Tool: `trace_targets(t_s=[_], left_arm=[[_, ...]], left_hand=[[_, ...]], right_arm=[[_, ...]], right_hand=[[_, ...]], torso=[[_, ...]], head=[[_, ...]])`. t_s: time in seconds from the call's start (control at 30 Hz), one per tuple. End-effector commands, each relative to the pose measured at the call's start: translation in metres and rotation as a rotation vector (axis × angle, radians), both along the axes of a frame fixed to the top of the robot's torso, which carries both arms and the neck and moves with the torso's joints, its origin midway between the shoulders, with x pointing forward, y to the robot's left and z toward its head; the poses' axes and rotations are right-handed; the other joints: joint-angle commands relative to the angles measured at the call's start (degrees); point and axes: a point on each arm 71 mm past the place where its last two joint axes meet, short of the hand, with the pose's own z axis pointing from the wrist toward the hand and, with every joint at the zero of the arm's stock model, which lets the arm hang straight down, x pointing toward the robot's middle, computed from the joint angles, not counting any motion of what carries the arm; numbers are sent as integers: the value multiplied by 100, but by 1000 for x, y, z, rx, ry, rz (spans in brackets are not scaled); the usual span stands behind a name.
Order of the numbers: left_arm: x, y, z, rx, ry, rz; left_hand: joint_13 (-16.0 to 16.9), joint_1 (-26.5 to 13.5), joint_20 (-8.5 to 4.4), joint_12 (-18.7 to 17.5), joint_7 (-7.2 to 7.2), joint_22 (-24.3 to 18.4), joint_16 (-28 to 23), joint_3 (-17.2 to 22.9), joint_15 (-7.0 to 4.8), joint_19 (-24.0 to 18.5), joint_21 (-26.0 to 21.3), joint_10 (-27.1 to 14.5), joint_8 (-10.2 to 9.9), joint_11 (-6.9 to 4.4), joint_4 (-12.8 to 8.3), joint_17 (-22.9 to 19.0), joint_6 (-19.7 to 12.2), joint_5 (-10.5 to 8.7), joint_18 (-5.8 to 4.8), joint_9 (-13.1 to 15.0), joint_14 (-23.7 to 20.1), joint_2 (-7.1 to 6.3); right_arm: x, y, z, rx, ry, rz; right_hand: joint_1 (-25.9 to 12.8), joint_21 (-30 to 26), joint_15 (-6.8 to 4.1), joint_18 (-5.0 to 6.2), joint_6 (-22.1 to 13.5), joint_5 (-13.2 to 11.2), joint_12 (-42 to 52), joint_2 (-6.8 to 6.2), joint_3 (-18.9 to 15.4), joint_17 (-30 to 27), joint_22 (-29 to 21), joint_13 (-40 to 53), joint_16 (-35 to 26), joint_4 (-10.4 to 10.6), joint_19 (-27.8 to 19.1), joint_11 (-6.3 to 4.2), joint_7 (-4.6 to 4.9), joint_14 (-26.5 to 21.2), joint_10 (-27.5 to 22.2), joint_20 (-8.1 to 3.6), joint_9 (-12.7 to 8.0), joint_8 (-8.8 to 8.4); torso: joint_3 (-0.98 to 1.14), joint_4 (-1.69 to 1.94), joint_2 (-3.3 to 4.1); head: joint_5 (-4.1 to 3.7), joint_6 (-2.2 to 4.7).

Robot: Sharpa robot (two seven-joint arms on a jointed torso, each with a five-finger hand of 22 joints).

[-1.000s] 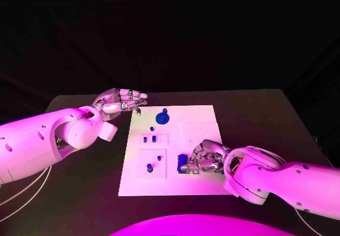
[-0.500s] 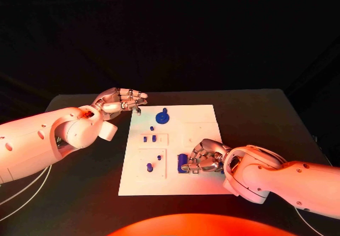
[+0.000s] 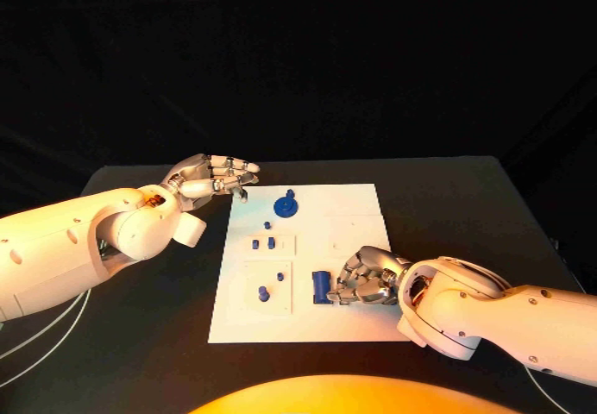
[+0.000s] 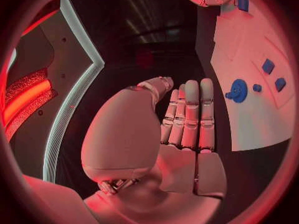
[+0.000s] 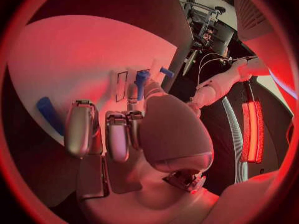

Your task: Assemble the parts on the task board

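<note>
Task board (image 3: 355, 207), a flat white plate with square corners, is laid in the middle of the black table (image 3: 461, 198). Small blue parts are spread over it. A round blue gear (image 3: 286, 206) with little teeth is seen near the far edge of the board. Two small blue blocks (image 3: 262, 244) are set below it, towards the left edge. A long blue bar (image 3: 321, 285) lies flat near the front edge, just beside the right hand (image 3: 360, 278). The shiny silver fingers of that hand are curled down over the board; the bar is not held. The left hand (image 3: 209, 179) is held above the table, off the far left corner of the board, fingers bent together with nothing in them.
</note>
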Motion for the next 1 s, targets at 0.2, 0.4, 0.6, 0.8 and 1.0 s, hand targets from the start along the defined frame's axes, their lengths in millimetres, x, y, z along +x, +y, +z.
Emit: trace_targets(t_s=[0.2, 0.4, 0.6, 0.8, 1.0], left_arm=[[-1, -2, 1, -9, -1, -19], [-1, -2, 1, -9, -1, -18], [-1, -2, 1, -9, -2, -18], [-1, -1, 1, -13, -8, -16], [-3, 2, 3, -22, -18, -11]], left_hand=[[-9, 5, 15, 23, 27, -1, -28, 3, 7, 12, -15, -21, 22, 2, -27, -3, -26, 27, 79, -9, 1, 57], [-9, 5, 15, 23, 27, -1, -28, 3, 7, 12, -15, -21, 22, 2, -27, -3, -26, 27, 79, -9, 1, 57], [-9, 5, 15, 23, 27, -1, -28, 3, 7, 12, -15, -21, 22, 2, -27, -3, -26, 27, 79, -9, 1, 57], [-12, -15, 16, 25, 28, 0, -35, 1, 9, 13, -19, -24, 27, 5, -27, -1, -30, 24, 77, -12, 2, 52], [-15, -88, 25, 27, 27, -12, -36, -30, 17, 7, -42, -29, 30, 8, 13, 3, -37, 14, 74, -15, 5, 31]], right_arm=[[-2, 2, -1, -1, 21, 22], [-2, 0, 0, -1, 14, 16], [-1, -7, 4, 15, -21, -6], [4, -27, 20, 28, -91, -44], [10, -62, 31, -7, -155, -107]], right_hand=[[-7, -1, -24, -60, 20, -74, -5, -108, 26, 1223, 1123, 1148, 5, 43, 228, -31, -6, 539, 376, -57, -12, -26], [-18, -2, -22, -60, 24, -90, -5, -119, 34, 1226, 1123, 1148, 6, 47, 227, -28, -4, 540, 376, -56, -14, -28], [-30, -33, -12, -56, -27, -117, 2, -145, 72, 1216, 1116, 1156, 2, 46, 220, -12, 20, 538, 379, -51, -36, -74], [-40, -128, 13, -42, -80, -134, -39, -199, 127, 1170, 1095, 1126, -14, 43, 197, 19, 55, 529, 356, -35, -63, -131], [-49, -143, 51, -41, -125, -280, -76, -354, 210, 1164, 1092, 1102, -17, 46, 188, 64, 104, 527, 333, -3, -96, -203]], torso=[[7, 4, 2], [0, -1, -1], [-1, -1, -3], [-10, -20, -13], [-11, -52, -16]], head=[[0, 1], [-2, 3], [-18, 17], [-66, 47], [-140, 91]])
